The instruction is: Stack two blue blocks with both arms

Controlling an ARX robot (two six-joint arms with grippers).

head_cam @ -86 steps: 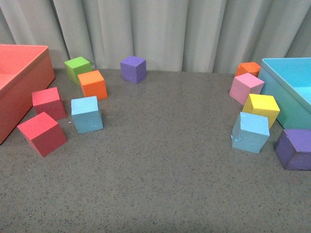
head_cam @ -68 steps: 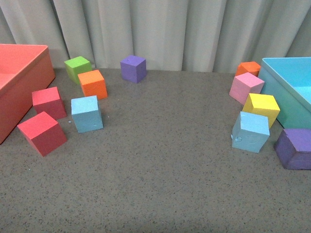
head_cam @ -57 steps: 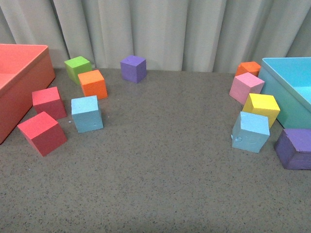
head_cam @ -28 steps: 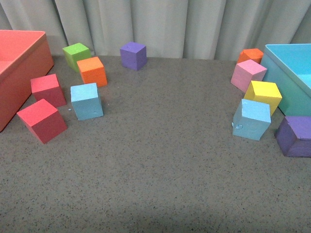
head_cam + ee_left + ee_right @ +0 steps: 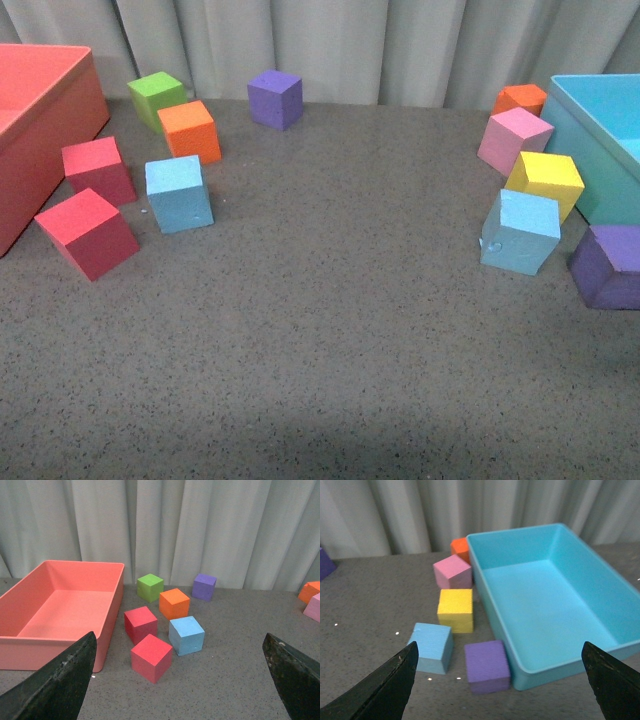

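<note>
One blue block (image 5: 178, 193) sits at the left of the table, beside two red cubes; it also shows in the left wrist view (image 5: 186, 635). The other blue block (image 5: 519, 231), with a small nick at its lower edge, sits at the right beside a yellow cube; it shows in the right wrist view (image 5: 431, 648). Neither arm shows in the front view. My left gripper (image 5: 182, 680) is open and empty, held well back from its block. My right gripper (image 5: 500, 680) is open and empty, still held back from the purple cube and the bin's corner.
A red bin (image 5: 35, 120) stands at far left, a turquoise bin (image 5: 612, 150) at far right. Red cubes (image 5: 88, 232), orange (image 5: 190, 131), green (image 5: 157, 97) and purple (image 5: 275, 98) cubes lie left; pink (image 5: 514, 140), yellow (image 5: 545, 183), orange (image 5: 520, 100) and purple (image 5: 608, 265) cubes lie right.
The front view has tilted, so the whole scene sits higher in the picture now. No block has moved relative to the others.
</note>
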